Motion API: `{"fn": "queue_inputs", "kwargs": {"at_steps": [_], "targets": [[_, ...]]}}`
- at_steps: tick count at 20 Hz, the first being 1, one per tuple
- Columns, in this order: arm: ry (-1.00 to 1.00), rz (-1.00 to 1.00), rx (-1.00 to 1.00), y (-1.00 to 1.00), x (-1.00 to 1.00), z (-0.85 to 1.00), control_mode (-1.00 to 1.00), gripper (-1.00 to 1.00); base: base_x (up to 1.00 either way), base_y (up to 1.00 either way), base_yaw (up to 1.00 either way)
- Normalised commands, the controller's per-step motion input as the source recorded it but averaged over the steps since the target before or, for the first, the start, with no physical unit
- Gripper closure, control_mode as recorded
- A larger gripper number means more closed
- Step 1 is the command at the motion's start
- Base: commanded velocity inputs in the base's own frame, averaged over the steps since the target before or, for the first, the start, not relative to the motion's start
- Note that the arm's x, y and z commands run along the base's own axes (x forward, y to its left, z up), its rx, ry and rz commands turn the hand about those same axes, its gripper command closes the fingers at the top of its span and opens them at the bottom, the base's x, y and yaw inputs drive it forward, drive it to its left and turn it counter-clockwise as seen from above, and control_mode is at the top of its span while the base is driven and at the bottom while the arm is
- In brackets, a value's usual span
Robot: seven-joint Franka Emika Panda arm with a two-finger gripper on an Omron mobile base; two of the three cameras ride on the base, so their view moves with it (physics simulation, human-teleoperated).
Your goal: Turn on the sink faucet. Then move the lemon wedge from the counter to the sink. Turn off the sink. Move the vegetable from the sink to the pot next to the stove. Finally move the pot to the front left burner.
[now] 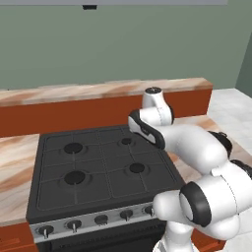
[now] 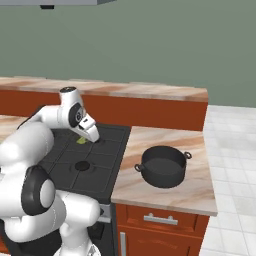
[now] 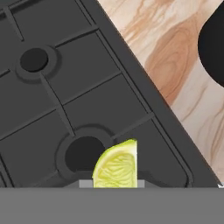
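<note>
Plain grey-green wall (image 2: 150, 45) across the back, flat even light. Grey range hood edge (image 2: 65, 2) at the top. Reddish-brown cabinet fronts (image 2: 165, 222) below, one drawer with a silver bar handle (image 2: 160, 219). Pale grey tiled floor (image 2: 232, 150) on the right side.

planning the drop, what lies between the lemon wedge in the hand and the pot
Right base view: from the lemon wedge, only stove grates, then bare counter before the pot.

Kitchen (stove (image 1: 98, 172), counter (image 2: 165, 150))
</note>
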Motion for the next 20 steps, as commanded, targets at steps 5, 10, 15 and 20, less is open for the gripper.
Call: {"fn": "queue_inputs", "kwargs": {"at_steps": [5,10,15,20], "targets": [[-0.04,0.00,0.00,-0.53,0.01,0.00,-1.00,1.00,0.00,0.00,0.00],[-0.02,0.00,0.00,-0.49,0.02,0.00,-1.00,1.00,0.00,0.00,0.00],[-0.02,0.00,0.00,-0.61,0.00,0.00,-1.00,1.00,0.00,0.00,0.00],[0.00,-0.01,0.00,-0.68,0.00,0.00,-1.00,1.00,0.00,0.00,0.00]]}}
